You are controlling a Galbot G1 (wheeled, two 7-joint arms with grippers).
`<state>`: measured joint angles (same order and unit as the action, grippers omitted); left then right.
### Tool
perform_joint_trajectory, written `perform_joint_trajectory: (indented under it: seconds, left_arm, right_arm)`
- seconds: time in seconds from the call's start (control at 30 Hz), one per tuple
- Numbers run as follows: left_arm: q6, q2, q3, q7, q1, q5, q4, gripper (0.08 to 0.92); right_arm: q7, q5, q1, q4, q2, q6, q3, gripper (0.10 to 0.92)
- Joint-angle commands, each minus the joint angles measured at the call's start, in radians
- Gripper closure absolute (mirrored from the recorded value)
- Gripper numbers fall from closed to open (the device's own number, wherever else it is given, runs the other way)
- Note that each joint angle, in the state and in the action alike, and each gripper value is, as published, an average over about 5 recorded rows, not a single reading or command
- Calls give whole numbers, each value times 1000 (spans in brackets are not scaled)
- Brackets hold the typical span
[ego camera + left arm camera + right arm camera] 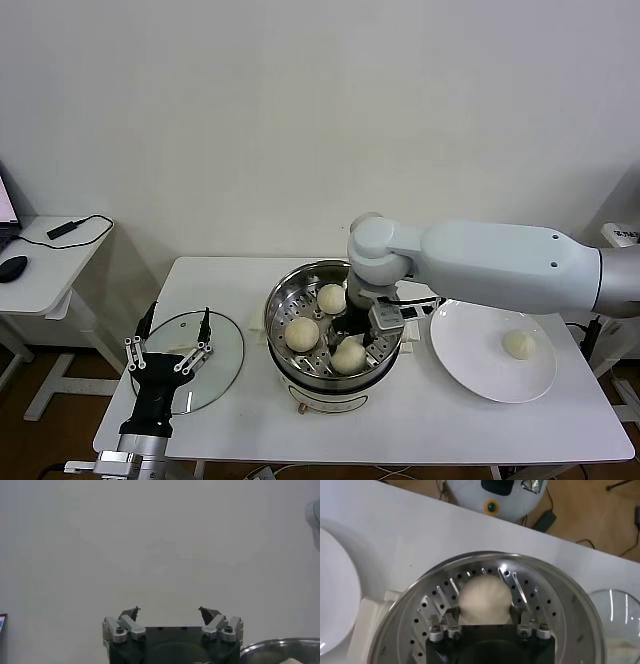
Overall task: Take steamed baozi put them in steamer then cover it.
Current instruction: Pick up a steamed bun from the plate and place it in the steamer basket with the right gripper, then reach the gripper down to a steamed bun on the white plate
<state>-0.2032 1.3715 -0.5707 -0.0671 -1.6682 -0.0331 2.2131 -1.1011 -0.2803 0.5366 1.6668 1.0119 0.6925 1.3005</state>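
Observation:
The steel steamer point(283, 296) stands at the table's middle with three baozi on its perforated tray: one at the back point(332, 297), one on the left point(302, 333), one at the front point(349, 357). My right gripper point(353, 335) reaches down into the steamer and is opening at the front baozi point(485, 595), its fingers point(451, 616) by the bun's two sides just above the tray point(545, 610). A fourth baozi point(519, 344) lies on the white plate point(470, 360). The glass cover point(222, 365) lies flat left of the steamer. My left gripper point(180, 314) is open and empty by the cover's near edge.
The plate sits right of the steamer and shows in the right wrist view point(335, 595), as does the cover point(620, 615). The steamer's rim shows in the left wrist view point(280, 644). A side desk point(40, 260) with a mouse and cable stands far left.

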Motion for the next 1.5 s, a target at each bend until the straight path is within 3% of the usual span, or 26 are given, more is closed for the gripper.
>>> perform_joint_trajectory:
  seconds: [0.03, 0.17, 0.43, 0.6, 0.77, 0.9, 1.1, 1.5]
  left_arm:
    - [-1, 0, -2, 1, 0, -1, -2, 177]
    - [-1, 1, -2, 1, 0, -1, -4, 177]
    - [-2, 1, 3, 1, 4, 0, -12, 177]
    - [-3, 1, 8, 0, 14, 0, -14, 177]
    - [-4, -3, 16, 0, 22, 0, -14, 177]
    - [-4, -6, 19, -1, 24, 1, -15, 177]
    - [-1, -7, 21, -3, 25, 1, -17, 177]
    - [5, -6, 7, -3, 17, 3, -12, 177]
  right_arm:
    - [0, -14, -16, 4, 8, 21, -4, 253]
    - [-7, -17, -15, 2, 5, 22, -19, 207]
    - [-62, 75, 38, -48, -75, -6, -170, 203]
    - [-126, 319, 124, -158, -210, -272, -227, 203]
    - [-187, 502, 176, -396, -348, -524, -146, 203]
    - [-210, 487, 106, -587, -414, -569, -120, 203]
    - [-152, 385, -146, -727, -463, -548, -240, 203]
    - [-111, 242, -461, -753, -476, -551, -435, 203]
